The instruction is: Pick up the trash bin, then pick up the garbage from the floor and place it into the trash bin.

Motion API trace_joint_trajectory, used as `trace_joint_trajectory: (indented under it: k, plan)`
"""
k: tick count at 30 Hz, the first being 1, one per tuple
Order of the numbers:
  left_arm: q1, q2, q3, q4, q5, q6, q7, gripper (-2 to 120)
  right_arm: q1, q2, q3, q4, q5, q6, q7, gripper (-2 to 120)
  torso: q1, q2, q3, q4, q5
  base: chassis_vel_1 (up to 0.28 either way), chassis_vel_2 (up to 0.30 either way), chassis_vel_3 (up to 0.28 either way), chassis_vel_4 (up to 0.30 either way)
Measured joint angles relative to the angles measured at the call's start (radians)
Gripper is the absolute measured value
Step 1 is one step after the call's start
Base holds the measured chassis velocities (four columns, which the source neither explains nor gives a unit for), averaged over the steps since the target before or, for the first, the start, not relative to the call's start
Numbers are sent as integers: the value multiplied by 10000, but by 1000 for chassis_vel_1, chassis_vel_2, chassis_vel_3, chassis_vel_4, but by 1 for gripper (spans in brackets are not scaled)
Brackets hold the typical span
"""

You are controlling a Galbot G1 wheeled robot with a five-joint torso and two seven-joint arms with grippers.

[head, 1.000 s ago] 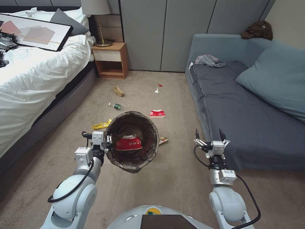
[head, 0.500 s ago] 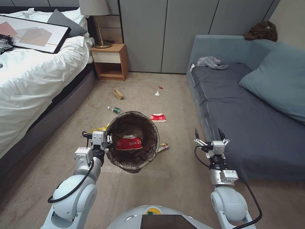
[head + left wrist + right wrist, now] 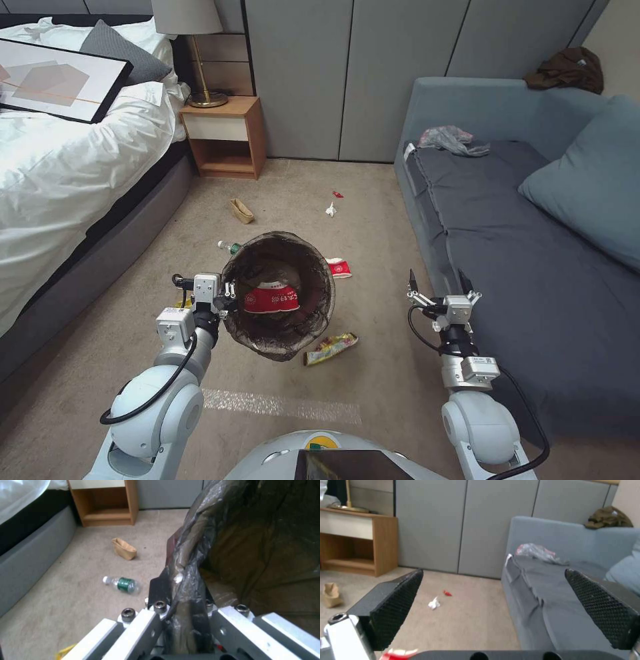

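The trash bin (image 3: 293,333), with its dark liner (image 3: 260,542), hangs tilted above the carpet. My left gripper (image 3: 230,298) (image 3: 181,600) is shut on its rim. A red-and-white wrapper (image 3: 270,299) lies inside it. Garbage lies on the floor: a yellow snack bag (image 3: 331,347) just below the bin, another red-and-white wrapper (image 3: 339,268), a clear bottle (image 3: 229,247) (image 3: 121,584), a tan carton (image 3: 241,210) (image 3: 124,548), a white tissue (image 3: 330,211) (image 3: 434,603) and a red scrap (image 3: 338,195) (image 3: 447,593). My right gripper (image 3: 437,280) (image 3: 500,605) is held open and empty by the sofa's front edge.
A bed (image 3: 60,173) runs along the left and a grey sofa (image 3: 520,267) along the right, with open carpet between. A wooden nightstand (image 3: 223,137) with a lamp stands by the far wall. A grey plastic bag (image 3: 450,139) lies on the sofa.
The whole head view has shifted: the floor litter now sits lower and closer and the yellow snack bag shows fully. Both grippers keep their pose, the left still holding the bin.
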Motion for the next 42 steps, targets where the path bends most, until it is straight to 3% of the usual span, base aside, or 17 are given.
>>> trace_joint_trajectory:
  k: [42]
  plan:
    - [-76,73,-6,54,-36,-10,137,0,70,-43,-34,-163,-57,53,84,100,0,0,-1,1,3,-7,27,25,-9]
